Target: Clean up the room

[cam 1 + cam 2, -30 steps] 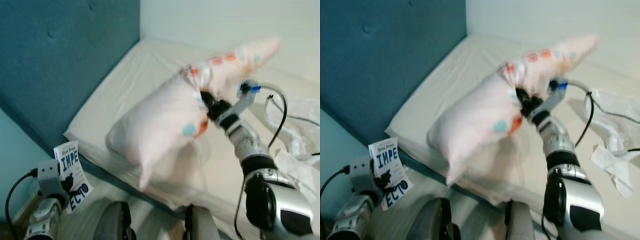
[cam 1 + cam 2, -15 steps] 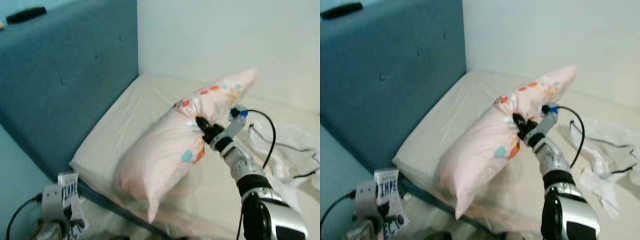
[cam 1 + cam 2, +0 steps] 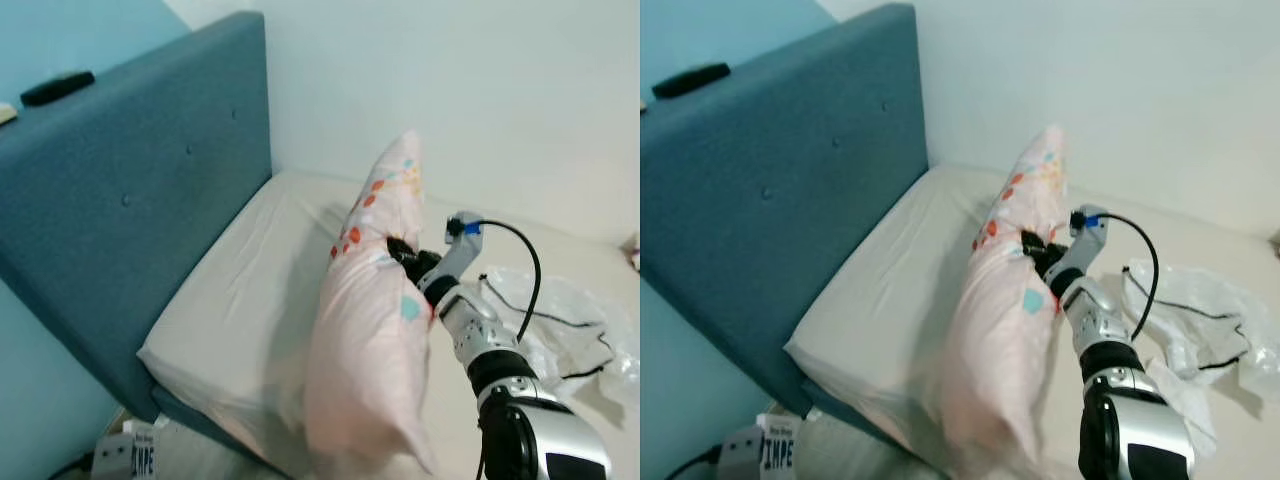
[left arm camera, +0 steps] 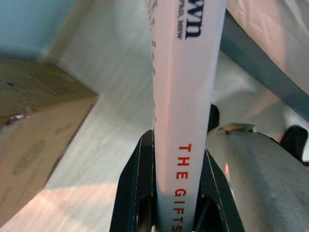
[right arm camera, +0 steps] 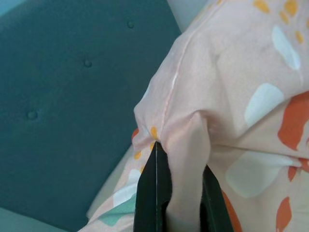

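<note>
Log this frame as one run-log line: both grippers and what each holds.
right gripper: shut on pillow, held upright over bed | left gripper: shut on book, low beside bed

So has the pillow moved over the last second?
Yes. The pillow, pinched in the right claw, has swung from lying across the mattress to standing nearly upright, its top pointing up toward the wall.

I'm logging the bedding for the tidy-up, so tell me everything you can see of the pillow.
The pillow is soft, in a pale pink fabric case printed with orange, teal and white shapes. It stands nearly on end over the cream mattress, one corner pointing up toward the white wall. The right gripper is shut on a bunched fold of its case near the middle, with a seam running up from the pinch. Its lower end looks blurred.
</note>
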### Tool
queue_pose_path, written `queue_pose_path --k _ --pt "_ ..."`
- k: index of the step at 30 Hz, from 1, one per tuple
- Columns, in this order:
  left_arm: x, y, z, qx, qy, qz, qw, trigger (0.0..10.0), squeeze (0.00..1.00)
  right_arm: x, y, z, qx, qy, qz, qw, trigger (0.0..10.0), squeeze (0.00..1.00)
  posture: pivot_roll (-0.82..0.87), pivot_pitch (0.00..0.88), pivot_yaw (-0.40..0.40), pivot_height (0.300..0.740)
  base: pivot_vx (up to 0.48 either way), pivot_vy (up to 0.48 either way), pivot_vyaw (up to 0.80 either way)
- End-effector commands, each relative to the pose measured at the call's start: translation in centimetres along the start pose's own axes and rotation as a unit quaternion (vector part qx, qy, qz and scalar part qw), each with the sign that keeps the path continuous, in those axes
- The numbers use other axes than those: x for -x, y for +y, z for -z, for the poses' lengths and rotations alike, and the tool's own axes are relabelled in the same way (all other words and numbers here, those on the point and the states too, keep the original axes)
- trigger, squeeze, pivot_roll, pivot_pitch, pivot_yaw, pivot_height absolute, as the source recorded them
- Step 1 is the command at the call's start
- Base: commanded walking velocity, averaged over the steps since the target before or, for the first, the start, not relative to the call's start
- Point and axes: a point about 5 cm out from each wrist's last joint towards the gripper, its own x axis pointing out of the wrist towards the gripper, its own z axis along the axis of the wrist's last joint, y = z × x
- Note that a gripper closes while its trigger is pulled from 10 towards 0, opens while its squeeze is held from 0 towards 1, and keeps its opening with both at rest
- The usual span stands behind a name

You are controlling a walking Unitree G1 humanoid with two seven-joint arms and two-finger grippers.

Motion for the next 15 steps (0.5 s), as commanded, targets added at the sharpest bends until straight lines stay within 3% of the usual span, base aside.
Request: queue_pose_path --k 1,15 --pt "0.0 -0.3 0.4 -0.004 0.007 0.004 1.0 10.0 0.0 -0.6 0.6 -1.3 0.015 -0.035 -0.011 0.999 10.0 0.0 0.04 0.0 -0.037 0.708 0.0 0.0 0.74" --pt "-0.1 -1.5 0.5 -0.025 0.016 0.026 0.999 10.0 0.0 -0.6 0.2 -3.0 0.011 -0.078 0.009 0.997 10.0 0.0 0.04 0.0 -0.028 0.708 0.0 0.0 0.74"
